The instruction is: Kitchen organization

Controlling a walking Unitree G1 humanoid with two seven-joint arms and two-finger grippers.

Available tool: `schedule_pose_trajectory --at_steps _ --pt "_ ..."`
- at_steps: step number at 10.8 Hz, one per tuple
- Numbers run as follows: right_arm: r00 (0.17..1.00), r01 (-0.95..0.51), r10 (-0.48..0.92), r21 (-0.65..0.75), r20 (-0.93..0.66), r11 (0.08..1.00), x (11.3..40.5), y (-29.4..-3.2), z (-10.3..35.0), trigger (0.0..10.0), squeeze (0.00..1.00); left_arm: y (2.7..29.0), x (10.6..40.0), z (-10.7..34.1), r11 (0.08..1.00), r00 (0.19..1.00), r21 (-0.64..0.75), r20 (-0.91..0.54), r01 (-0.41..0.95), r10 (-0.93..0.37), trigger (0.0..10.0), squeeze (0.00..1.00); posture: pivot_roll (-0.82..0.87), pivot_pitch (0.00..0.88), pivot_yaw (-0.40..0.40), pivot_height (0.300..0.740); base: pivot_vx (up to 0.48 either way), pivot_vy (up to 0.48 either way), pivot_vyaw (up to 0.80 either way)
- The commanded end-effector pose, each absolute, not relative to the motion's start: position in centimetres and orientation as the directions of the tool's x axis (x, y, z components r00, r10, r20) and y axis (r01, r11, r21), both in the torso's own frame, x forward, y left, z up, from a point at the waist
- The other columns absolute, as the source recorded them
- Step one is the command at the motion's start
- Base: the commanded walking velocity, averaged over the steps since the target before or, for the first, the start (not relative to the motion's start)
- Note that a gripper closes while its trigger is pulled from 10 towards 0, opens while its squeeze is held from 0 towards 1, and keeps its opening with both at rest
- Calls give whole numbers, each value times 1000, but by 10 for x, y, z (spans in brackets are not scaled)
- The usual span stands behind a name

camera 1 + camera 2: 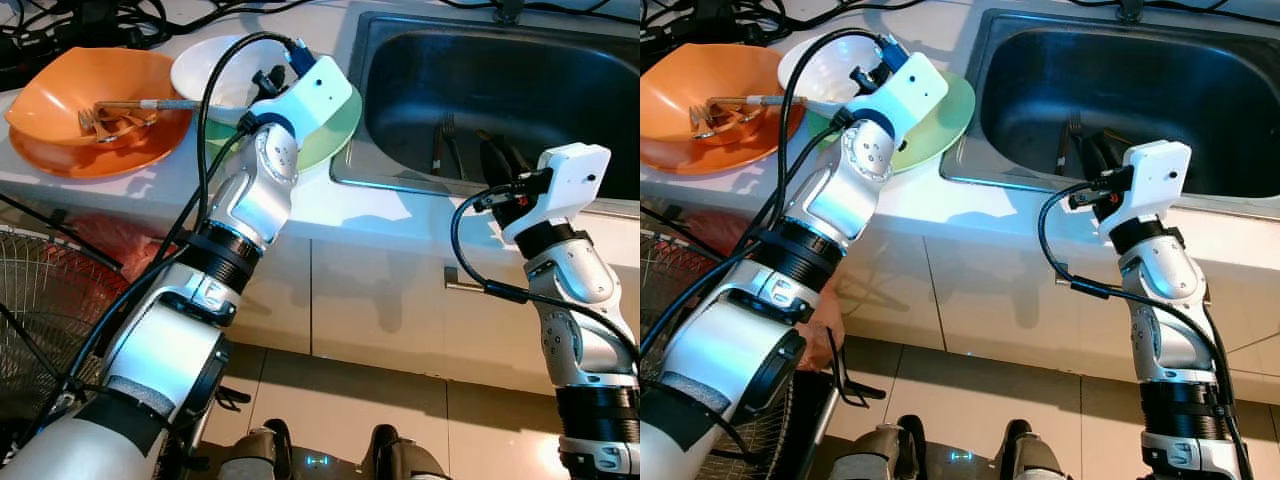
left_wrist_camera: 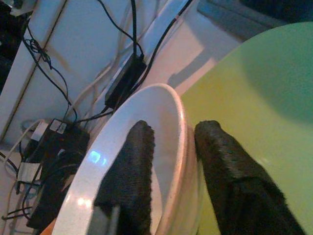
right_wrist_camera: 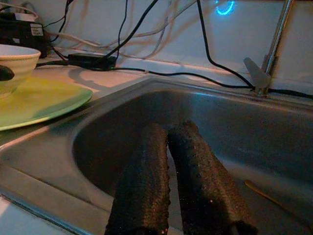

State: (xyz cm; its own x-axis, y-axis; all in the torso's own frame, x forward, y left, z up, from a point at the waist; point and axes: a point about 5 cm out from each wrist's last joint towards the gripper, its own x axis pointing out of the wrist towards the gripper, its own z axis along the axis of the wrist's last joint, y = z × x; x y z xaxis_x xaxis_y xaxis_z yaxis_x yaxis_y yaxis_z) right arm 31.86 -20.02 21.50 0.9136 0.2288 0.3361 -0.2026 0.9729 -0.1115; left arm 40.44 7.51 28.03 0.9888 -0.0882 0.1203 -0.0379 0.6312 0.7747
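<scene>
A white bowl (image 1: 215, 75) sits on the counter, overlapping a light green plate (image 1: 335, 135) beside the sink (image 1: 480, 70). My left gripper (image 2: 175, 128) straddles the bowl's rim (image 2: 182, 122), one finger inside and one outside above the green plate (image 2: 254, 98). A small gap shows beside the inner finger, so the gripper is open. An orange bowl (image 1: 90, 105) further left holds forks (image 1: 110, 120). My right gripper (image 3: 168, 128) hangs shut over the sink's near edge with nothing in it.
A utensil (image 1: 440, 140) lies in the sink basin. The faucet (image 3: 274, 44) rises at the sink's back. Black cables and a power strip (image 1: 100, 20) run along the rear of the counter. A wire fan guard (image 1: 40, 300) stands on the floor at the left, below the counter.
</scene>
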Motion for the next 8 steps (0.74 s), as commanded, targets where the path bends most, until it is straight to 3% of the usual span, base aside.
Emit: schedule_pose_trajectory --at_steps 1,8 --pt "913 -201 231 -122 336 972 319 -201 216 10000 0 70 402 281 630 986 777 121 -21 -117 0 0 28 205 2 740 0 0 0" --pt "914 -200 230 -122 335 972 319 -201 215 10000 0 65 401 281 615 983 789 117 -5 -143 0 0 26 203 0 740 0 0 0"
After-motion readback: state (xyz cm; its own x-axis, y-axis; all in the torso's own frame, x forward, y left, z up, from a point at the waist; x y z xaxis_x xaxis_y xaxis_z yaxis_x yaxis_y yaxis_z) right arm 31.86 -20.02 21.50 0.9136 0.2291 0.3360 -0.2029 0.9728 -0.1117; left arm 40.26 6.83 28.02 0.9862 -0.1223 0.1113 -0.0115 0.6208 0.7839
